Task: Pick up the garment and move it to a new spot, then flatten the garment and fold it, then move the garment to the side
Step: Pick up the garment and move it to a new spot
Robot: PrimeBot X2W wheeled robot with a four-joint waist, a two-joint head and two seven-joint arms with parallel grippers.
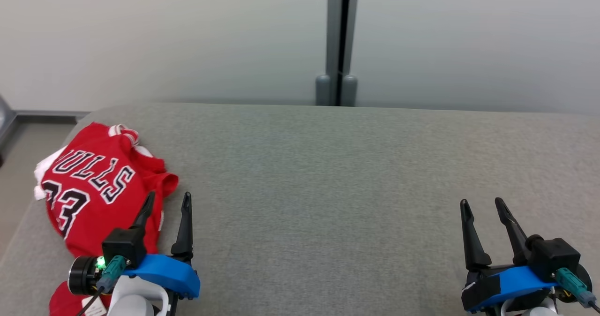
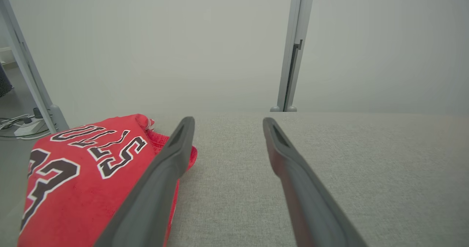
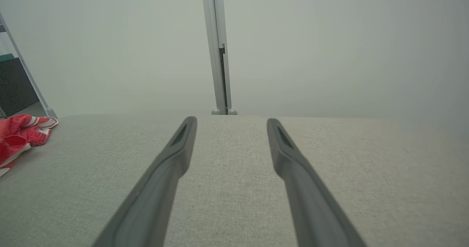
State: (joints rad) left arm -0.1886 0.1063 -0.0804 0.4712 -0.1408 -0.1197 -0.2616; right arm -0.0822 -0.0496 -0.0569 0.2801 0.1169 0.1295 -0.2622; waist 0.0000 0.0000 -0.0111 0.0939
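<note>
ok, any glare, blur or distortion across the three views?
Head view: soft even light, no glare, jersey lettering sharp. Left wrist view: gripper fingers blur toward the bottom edge, wall hazy. Right wrist view: same haze; post leans, likely wide-angle distortion.

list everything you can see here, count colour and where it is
jersey: one, red with white trim and black-and-white lettering, crumpled at the left end of the padded surface
padded surface: one, grey fabric, spanning the head view
upright post: two, grey; one behind the middle of the surface's far edge, another off to the left
wall panels: pale grey, behind the surface
cables: a small bundle, white and dark, on the floor at far left
left gripper: one, dark fingers on a blue mount, lower left, open and empty, next to the jersey
right gripper: one, dark fingers on a blue mount, lower right, open and empty, over bare fabric
</note>
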